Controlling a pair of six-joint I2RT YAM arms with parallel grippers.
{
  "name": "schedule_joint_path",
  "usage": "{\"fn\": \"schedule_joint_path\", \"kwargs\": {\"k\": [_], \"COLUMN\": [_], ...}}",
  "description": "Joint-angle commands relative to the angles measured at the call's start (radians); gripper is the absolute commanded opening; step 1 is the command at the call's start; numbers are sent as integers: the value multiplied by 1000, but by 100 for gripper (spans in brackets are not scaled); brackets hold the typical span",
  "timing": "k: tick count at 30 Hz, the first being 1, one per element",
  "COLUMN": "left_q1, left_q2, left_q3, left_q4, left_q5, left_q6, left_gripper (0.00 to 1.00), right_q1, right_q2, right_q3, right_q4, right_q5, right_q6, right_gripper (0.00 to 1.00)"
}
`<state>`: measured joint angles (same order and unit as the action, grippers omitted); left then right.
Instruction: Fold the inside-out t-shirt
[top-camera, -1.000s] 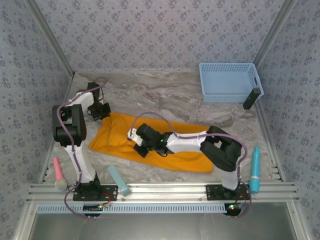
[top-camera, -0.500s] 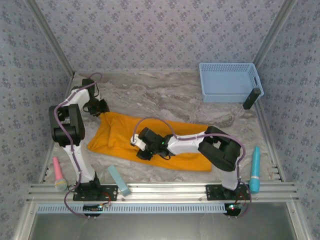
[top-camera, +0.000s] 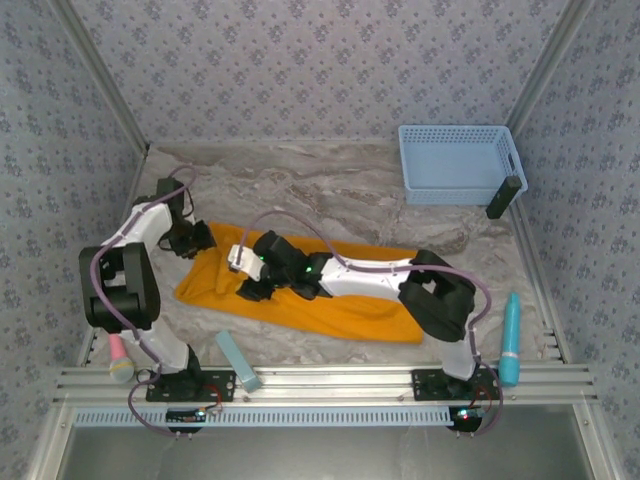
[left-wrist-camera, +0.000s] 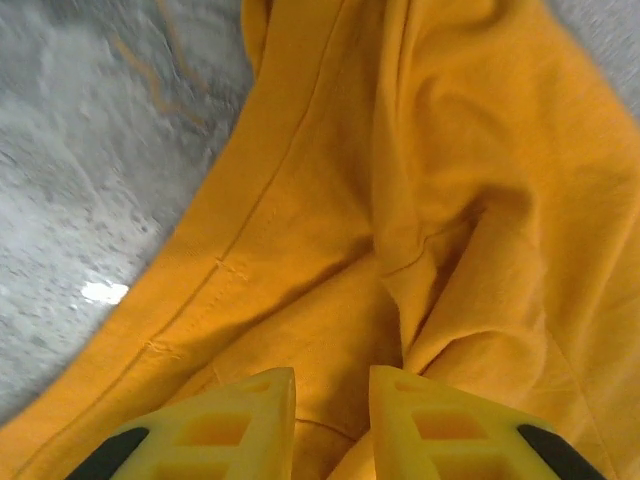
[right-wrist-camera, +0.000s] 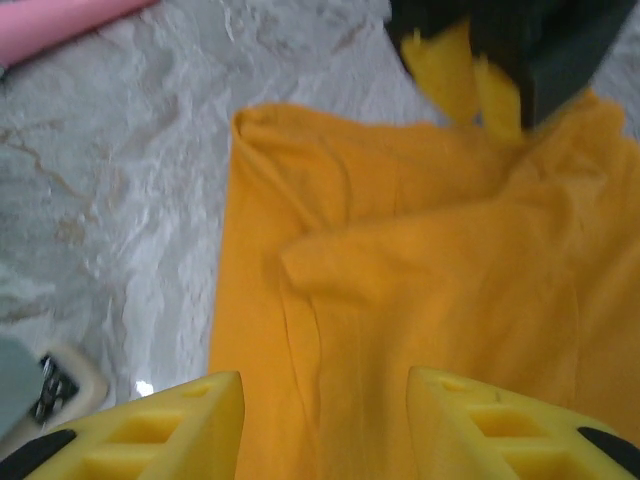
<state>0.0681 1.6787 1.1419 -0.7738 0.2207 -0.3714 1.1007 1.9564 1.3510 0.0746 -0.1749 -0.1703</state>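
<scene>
The inside-out t-shirt (top-camera: 340, 300) lies as a long orange-yellow band across the table's middle, wrinkled at its left end. My left gripper (top-camera: 203, 240) hovers at the shirt's far left corner. In the left wrist view that gripper (left-wrist-camera: 332, 388) has its yellow fingers a little apart, with only a seamed fold of the shirt (left-wrist-camera: 420, 190) lying below the gap. My right gripper (top-camera: 248, 283) is over the shirt's left part, about half open above flat cloth (right-wrist-camera: 400, 270), holding nothing. The left gripper's fingers (right-wrist-camera: 470, 80) show ahead of it.
A light blue basket (top-camera: 458, 162) stands at the back right with a black object (top-camera: 503, 197) beside it. A teal tool (top-camera: 511, 338) lies at the right edge. A pink tool (top-camera: 118, 355) and a pale teal block (top-camera: 238, 360) lie near the front left.
Both grippers have opened from shut and let the cloth go. The right gripper slid left along the shirt. The left gripper drew slightly nearer over the shirt's corner.
</scene>
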Motion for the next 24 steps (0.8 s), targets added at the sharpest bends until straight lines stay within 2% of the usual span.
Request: {"fn": "schedule_joint_path", "kwargs": {"k": [1, 5, 9, 10, 12, 13, 15, 17, 20, 24], "left_q1": [-17, -30, -34, -35, -34, -35, -33, -24, -8, 13], "left_q2": [8, 63, 111, 122, 144, 150, 162, 167, 157, 141], "left_q3": [4, 31, 53, 59, 65, 69, 79, 93, 113, 154], "left_q4": [68, 89, 128, 129, 132, 129, 115, 103, 72, 38], "left_q5": [49, 59, 45, 45, 42, 30, 0, -8, -10, -11], "left_q6": [-43, -60, -66, -64, -56, -50, -36, -25, -12, 20], "left_gripper": [31, 33, 32, 29, 20, 17, 9, 0, 0, 0], "right_q1": [13, 27, 40, 41, 47, 45, 43, 43, 36, 6], "right_q2": [109, 216, 331, 349, 365, 365, 345, 310, 231, 135], "right_q3": [76, 180, 292, 312, 324, 316, 283, 240, 152, 59], "right_q4": [33, 50, 55, 42, 31, 35, 53, 70, 133, 200], "right_q5": [-46, -39, 65, 73, 121, 118, 117, 119, 137, 79], "right_q6": [-3, 24, 58, 59, 60, 59, 73, 74, 75, 113], "right_gripper": [50, 53, 52, 51, 44, 38, 17, 1, 0, 0]}}
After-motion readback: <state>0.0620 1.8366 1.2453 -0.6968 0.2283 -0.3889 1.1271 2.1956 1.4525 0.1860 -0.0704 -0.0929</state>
